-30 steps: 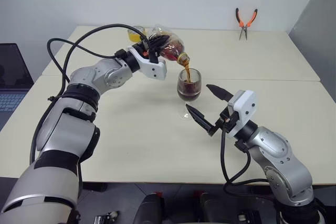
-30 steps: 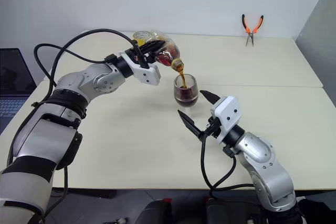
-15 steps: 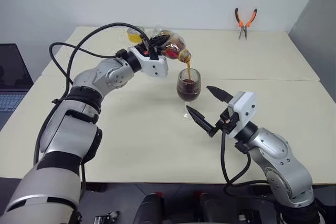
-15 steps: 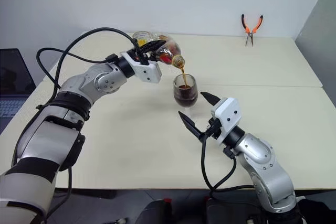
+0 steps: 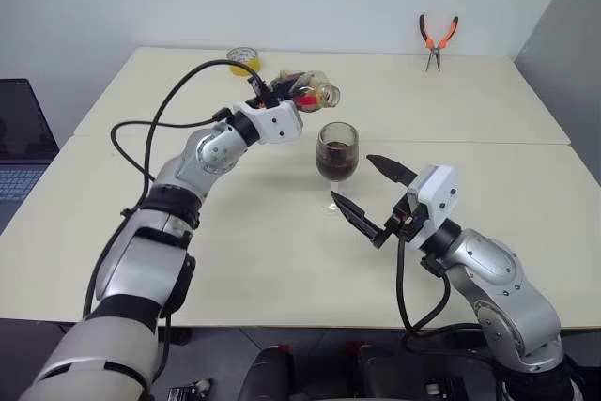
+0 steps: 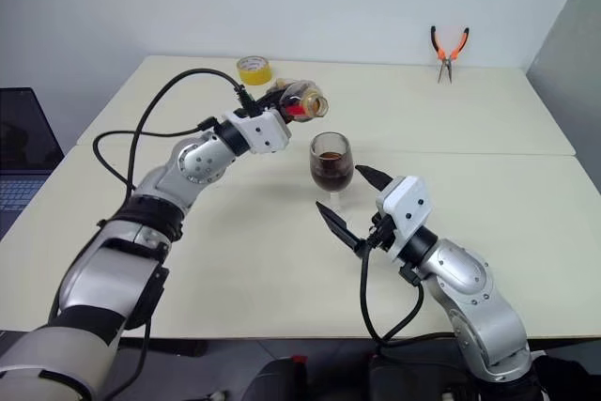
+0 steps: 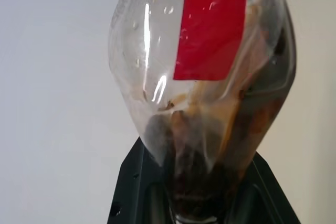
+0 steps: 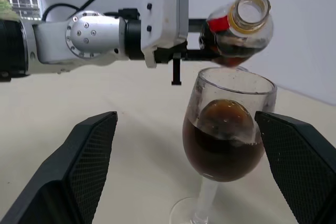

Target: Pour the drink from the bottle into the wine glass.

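Note:
The clear bottle (image 5: 307, 91) with a red label lies nearly level in the air, just above and behind the wine glass (image 5: 337, 151). Its open mouth points sideways, not down into the glass, and nothing flows from it. My left gripper (image 5: 282, 98) is shut on the bottle's round body (image 7: 205, 77). A little dark drink is left inside the bottle. The wine glass stands upright on the table, its bowl more than half full of dark drink (image 8: 223, 150). My right gripper (image 5: 351, 177) is open low in front of the glass, one finger on either side, touching nothing.
A yellow tape roll (image 5: 242, 60) lies at the table's far left. Orange-handled pliers (image 5: 438, 39) lie at the far right. A laptop (image 5: 19, 138) sits beyond the table's left edge. A seam (image 5: 488, 143) runs across the tabletop behind the glass.
The bottle has rolled back from its steep pouring tilt and sunk slightly, and the stream into the glass has stopped. The glass holds more drink. My right arm has stayed still.

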